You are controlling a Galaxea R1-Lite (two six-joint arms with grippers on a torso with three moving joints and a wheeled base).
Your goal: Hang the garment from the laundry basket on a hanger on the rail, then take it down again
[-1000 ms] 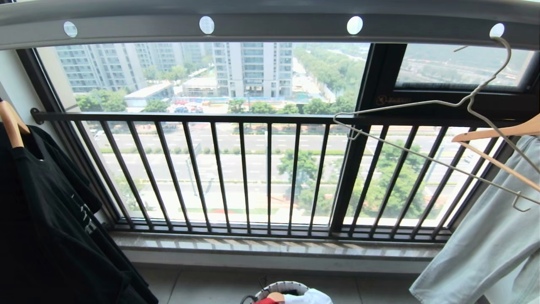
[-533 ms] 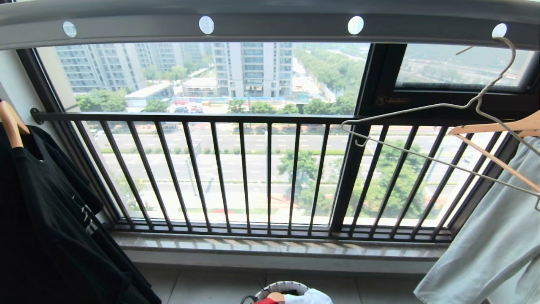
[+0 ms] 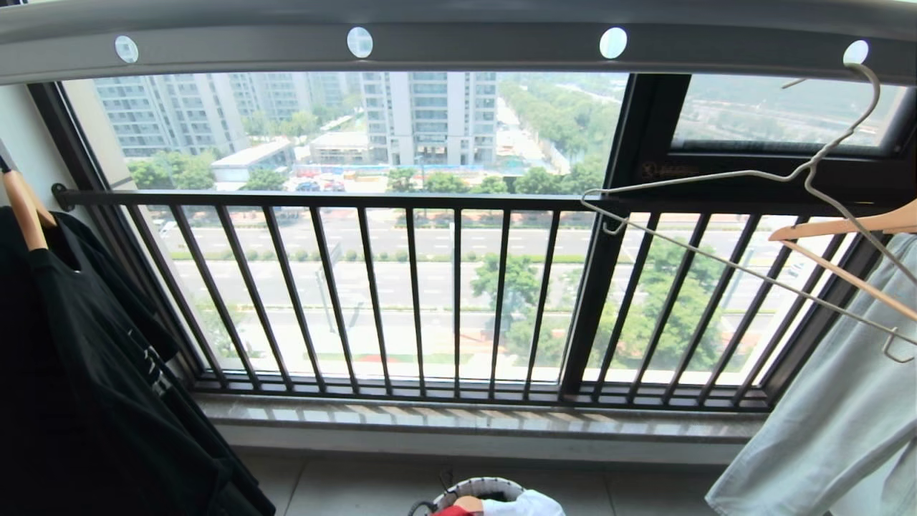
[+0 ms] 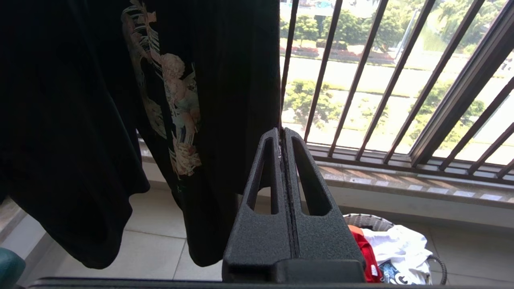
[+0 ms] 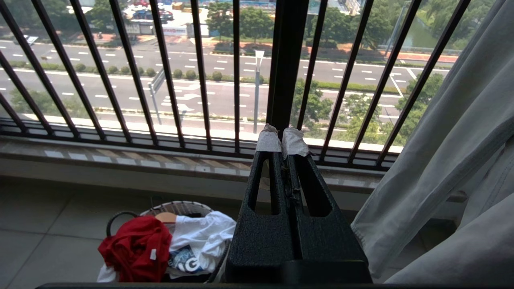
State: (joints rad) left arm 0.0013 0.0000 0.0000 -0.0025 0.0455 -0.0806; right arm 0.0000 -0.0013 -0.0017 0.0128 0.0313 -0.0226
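The red garment (image 5: 136, 245) lies bunched in the laundry basket (image 5: 176, 206) on the floor below the window; the left wrist view shows an edge of the garment (image 4: 363, 253). In the head view only the basket's rim (image 3: 476, 487) and some of its contents show, at the bottom edge. The wire hanger (image 3: 808, 170) hangs empty and tilted from the rail (image 3: 458, 43) at the upper right. My left gripper (image 4: 282, 130) is shut and empty beside the black T-shirt. My right gripper (image 5: 282, 138), with taped tips, is shut and empty above the basket's right side. Neither arm shows in the head view.
A black T-shirt (image 3: 93, 373) hangs on a wooden hanger at the left. A pale grey-green garment (image 3: 824, 430) hangs on a wooden hanger at the right. The dark railing (image 3: 415, 287) and the window sill stand ahead. White cloth (image 5: 200, 233) also lies in the basket.
The rail, the wire hanger and the hung clothes have swayed slightly to the right. The railing and the basket stay where they were.
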